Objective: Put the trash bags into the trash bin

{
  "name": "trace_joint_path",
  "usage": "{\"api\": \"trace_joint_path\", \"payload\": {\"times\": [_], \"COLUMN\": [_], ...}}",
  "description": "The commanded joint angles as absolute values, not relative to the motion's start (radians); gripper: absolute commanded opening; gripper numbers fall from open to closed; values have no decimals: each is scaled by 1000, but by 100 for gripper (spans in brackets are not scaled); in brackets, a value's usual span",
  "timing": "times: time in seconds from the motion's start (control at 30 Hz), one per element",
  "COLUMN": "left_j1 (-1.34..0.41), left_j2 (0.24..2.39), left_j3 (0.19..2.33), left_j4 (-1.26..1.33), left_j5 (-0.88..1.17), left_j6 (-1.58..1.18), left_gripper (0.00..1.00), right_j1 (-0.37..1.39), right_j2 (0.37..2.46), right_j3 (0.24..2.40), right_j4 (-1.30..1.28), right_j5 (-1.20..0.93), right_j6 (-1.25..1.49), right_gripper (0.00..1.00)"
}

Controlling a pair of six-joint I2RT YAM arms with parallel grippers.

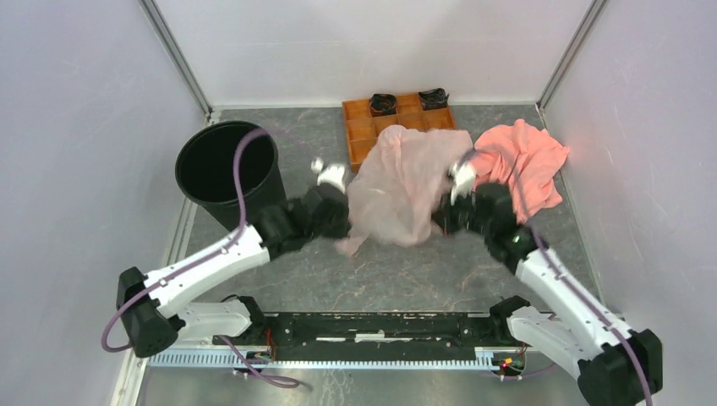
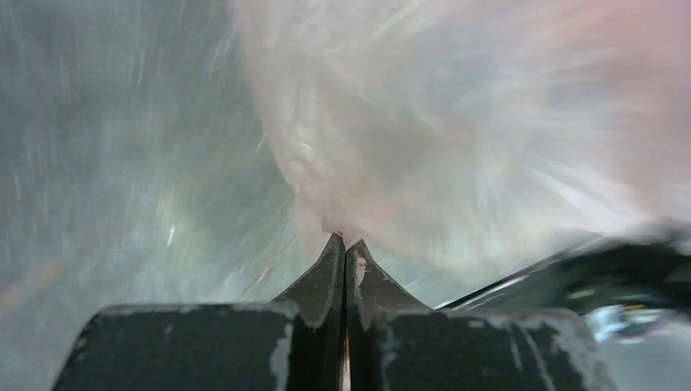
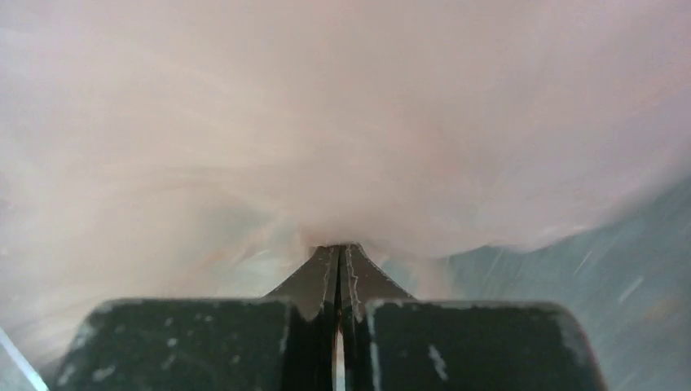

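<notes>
Left hand [image 2: 344,244]: fingers pressed together, pinching the left edge of the thin translucent pale pink plastic trash bag [image 1: 406,182]. Right hand [image 3: 337,249]: same, fingers closed on the bag's right edge, with film filling most of that wrist view. Both wrist views are smeared, so little detail there.

Bag hangs spread between the two hands at mid-worktop. Its far edge overlaps the near right part of the orange compartment tray [image 1: 359,127]. A narrow tail droops at its near left corner; can't tell if it touches the worktop.

Round black plastic bin [image 1: 221,211] stands upright at far left, mouth open, just left of the left arm and apart from the bag. A purple cable [image 1: 241,169] arcs over its rim.

Salmon-pink cloth [image 1: 528,165] lies crumpled at far right, beside the right hand. Two small black items [image 1: 383,104] sit in the tray's far compartments.

Worktop [image 1: 406,271] is dark grey with marbled veining. The cell has pale plain walls on the left, right and far sides, with metal posts at the far corners.
</notes>
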State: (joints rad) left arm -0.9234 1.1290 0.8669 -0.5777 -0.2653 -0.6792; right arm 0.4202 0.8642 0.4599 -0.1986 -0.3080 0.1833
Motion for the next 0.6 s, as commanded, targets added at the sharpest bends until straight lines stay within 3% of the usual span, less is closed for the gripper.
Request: {"api": "trace_joint_path", "payload": {"times": [0.0, 0.07, 0.13, 0.23, 0.33, 0.43, 0.57], "left_j1": [-917, -917, -917, -916, -916, -916, -916], "left_j2": [1169, 1176, 1115, 973, 869, 884, 878], "left_j3": [1601, 1753, 1724, 1472, 1116, 863, 717], "left_j4": [-524, -489, -375, -234, -229, -337, -383], "left_j5": [-228, -150, -111, -187, -330, -339, -296], "left_j6": [-441, -414, -423, -481, -601, -767, -836], "left_gripper": [2, 2, 2, 2, 2, 2, 2], "right_j1": [423, 423, 422, 422, 422, 422, 422], "right_j2": [923, 961, 911, 755, 677, 714, 786], "right_j3": [1249, 1478, 1461, 1161, 825, 483, 368], "right_j4": [-188, -169, 23, 271, 239, 245, 234], "right_j5": [-318, -442, -527, -524, -410, -464, -447], "right_j6": [127, 177, 251, 284, 299, 304, 341], "right_gripper": [1, 1, 1, 1, 1, 1, 1]}}
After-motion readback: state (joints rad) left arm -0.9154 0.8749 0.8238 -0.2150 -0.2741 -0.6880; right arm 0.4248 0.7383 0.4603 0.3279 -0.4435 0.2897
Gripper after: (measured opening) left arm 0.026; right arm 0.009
